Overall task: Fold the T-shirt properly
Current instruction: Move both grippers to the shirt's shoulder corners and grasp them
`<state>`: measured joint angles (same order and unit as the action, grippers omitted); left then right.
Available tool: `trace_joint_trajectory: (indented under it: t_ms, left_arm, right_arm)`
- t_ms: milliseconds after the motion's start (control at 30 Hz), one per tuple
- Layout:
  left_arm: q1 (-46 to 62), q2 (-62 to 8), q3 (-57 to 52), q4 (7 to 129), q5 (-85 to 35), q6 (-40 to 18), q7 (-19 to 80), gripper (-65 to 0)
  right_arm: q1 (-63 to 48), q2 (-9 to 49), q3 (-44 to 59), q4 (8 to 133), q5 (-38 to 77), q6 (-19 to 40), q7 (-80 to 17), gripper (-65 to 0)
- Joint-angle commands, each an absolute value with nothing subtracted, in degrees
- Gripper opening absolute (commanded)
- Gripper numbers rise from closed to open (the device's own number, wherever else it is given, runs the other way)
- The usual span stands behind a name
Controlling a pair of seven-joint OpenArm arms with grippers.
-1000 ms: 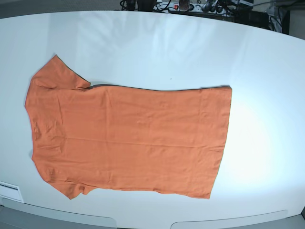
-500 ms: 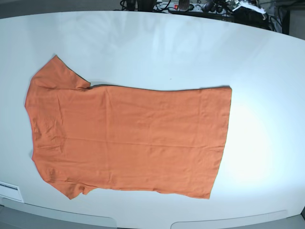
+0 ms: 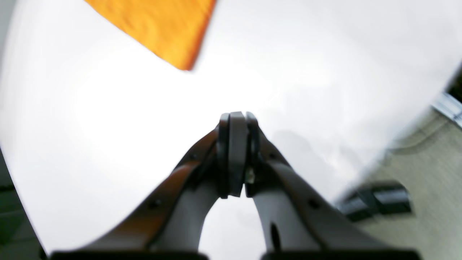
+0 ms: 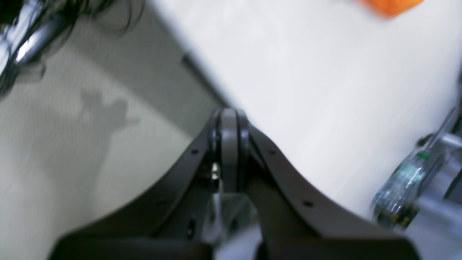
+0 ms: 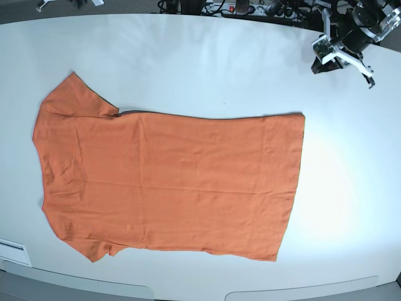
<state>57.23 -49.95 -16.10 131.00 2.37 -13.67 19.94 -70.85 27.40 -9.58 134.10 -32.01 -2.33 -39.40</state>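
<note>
The orange T-shirt [image 5: 169, 182] lies spread flat on the white table [image 5: 207, 69], sleeves and neck to the left, hem to the right. One of its corners shows in the left wrist view [image 3: 162, 29], and a small scrap shows at the top edge of the right wrist view [image 4: 389, 7]. My left gripper [image 3: 234, 119] hangs over bare table, shut with nothing between its pads. Its arm [image 5: 348, 34] stands at the far right corner. My right gripper [image 4: 229, 113] is shut and empty above the table's edge, far from the shirt.
Cables and equipment [image 5: 250, 7] line the far edge of the table. Beige floor [image 4: 72, 126] lies beyond the table's edge. A white label [image 5: 12, 251] sits at the near left corner. Arm hardware [image 4: 404, 191] shows at the right of the right wrist view.
The left arm has come into the base view at the far right corner. Small parts of the other arm now show at the top left edge. The shirt has not moved.
</note>
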Motion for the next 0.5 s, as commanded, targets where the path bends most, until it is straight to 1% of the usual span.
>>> trace_joint_trajectory:
  t_ms: [0, 100, 233, 300, 367, 467]
  left_arm:
    - [55.9, -51.2, -16.5, 130.7, 2.4, -12.9, 18.0, -65.0]
    - [51.4, -52.6, -16.4, 126.5, 2.3, -15.4, 16.1, -65.0]
    - [44.6, -54.3, -13.8, 118.4, 2.3, -19.5, 10.6, -65.0]
    - [40.2, -55.5, -10.5, 114.6, 2.4, -20.0, 8.5, -65.0]
    - [35.8, -56.5, -6.3, 111.2, 2.3, -20.0, 8.4, -65.0]
    - [29.2, -57.5, 1.1, 106.3, 2.4, -20.0, 7.1, -65.0]
  right_arm:
    - [-69.9, 27.8, -8.3, 135.0, -32.4, -2.5, -37.5, -65.0]
    - [-64.3, 27.8, -5.5, 135.0, -29.6, 0.4, -34.4, -65.0]
    - [-56.8, 27.8, -2.7, 135.0, -21.2, 5.5, -31.0, -65.0]
    - [-53.7, 27.8, -2.5, 135.0, -18.8, 7.5, -29.3, -65.0]
    - [-51.2, 27.8, -2.5, 135.0, -17.0, 8.7, -27.9, -65.0]
    - [-47.4, 27.8, -2.5, 130.5, -14.9, 10.8, -26.4, -65.0]
